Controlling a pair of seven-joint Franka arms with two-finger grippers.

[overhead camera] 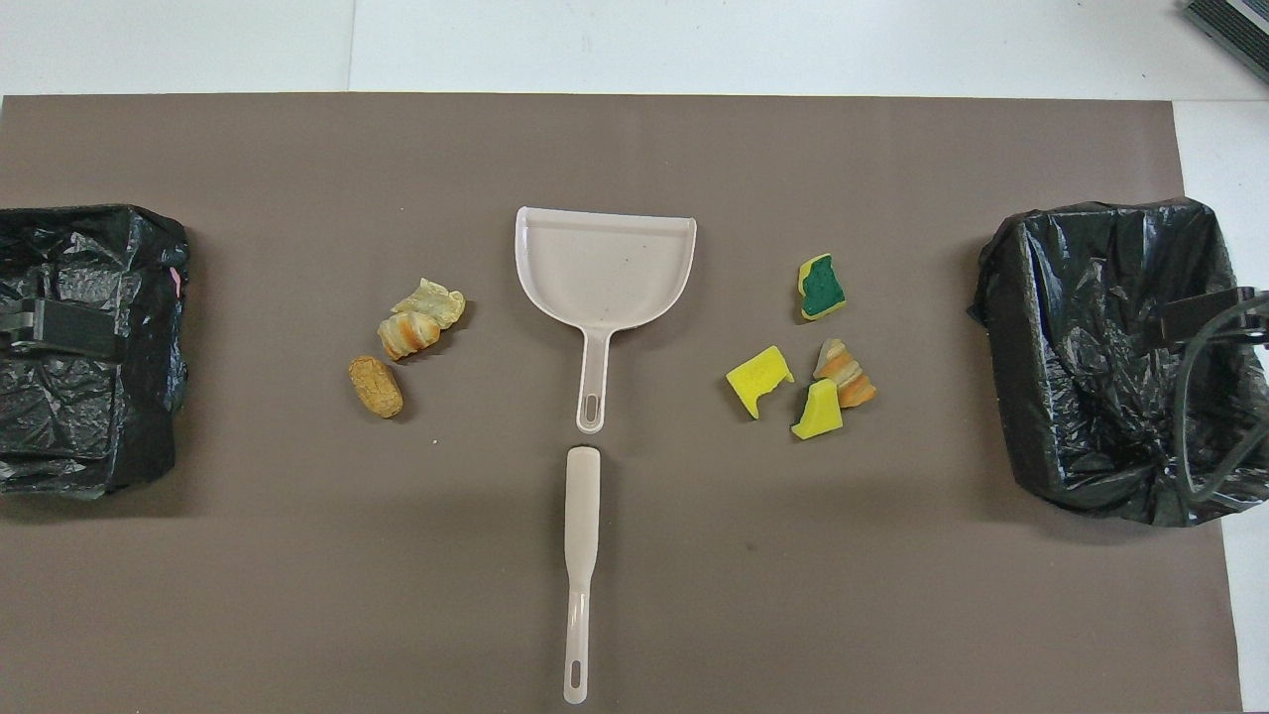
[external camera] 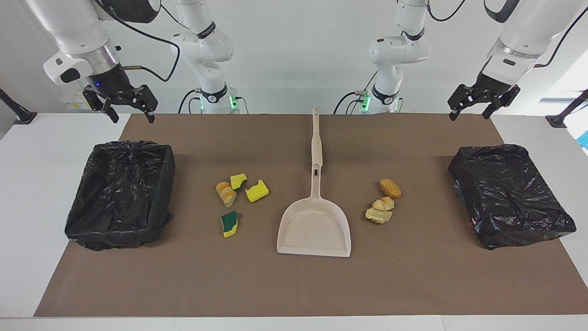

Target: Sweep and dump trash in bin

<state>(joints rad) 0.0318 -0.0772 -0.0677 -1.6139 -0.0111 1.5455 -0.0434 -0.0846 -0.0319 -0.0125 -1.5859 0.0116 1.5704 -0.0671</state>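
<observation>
Seven trash scraps (external camera: 239, 195) (dustpan (external camera: 315, 227) between).

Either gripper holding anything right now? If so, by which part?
Nothing is held. The left gripper and right gripper both hang open and empty above the table; the dustpan and the trash lie untouched.

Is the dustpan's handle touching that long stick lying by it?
Apart. The overhead view shows a strip of bare mat between the end of the dustpan handle and the stick.
</observation>
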